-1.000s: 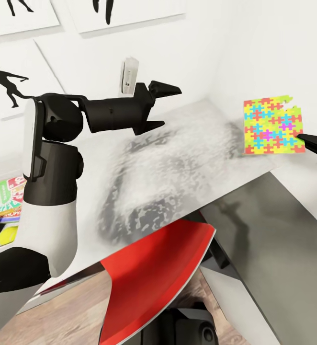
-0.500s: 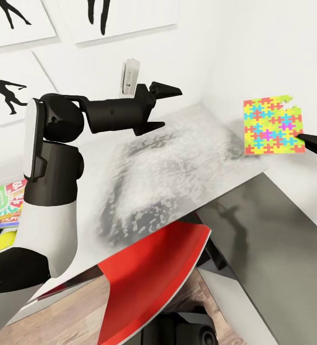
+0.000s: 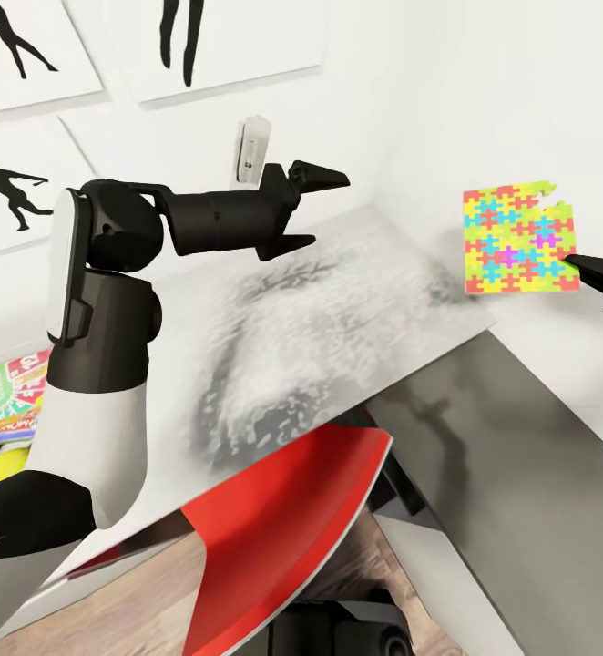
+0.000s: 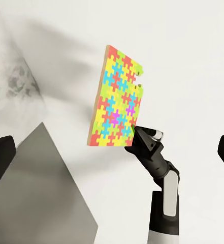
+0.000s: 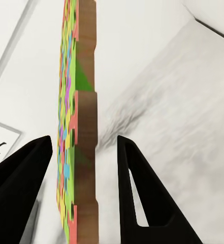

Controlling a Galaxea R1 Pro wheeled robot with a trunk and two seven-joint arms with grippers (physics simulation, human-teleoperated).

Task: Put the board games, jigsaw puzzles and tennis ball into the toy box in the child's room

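The right pincer grips a jigsaw by its edge, upright in the air past the table's far right corner; the left pincer hangs open, empty. Carrying step, I'd say: next, find the toy box and lower it in.

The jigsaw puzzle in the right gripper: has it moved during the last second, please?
Yes: the jigsaw puzzle has drifted rightward past the table corner, though the head camera is turning too.
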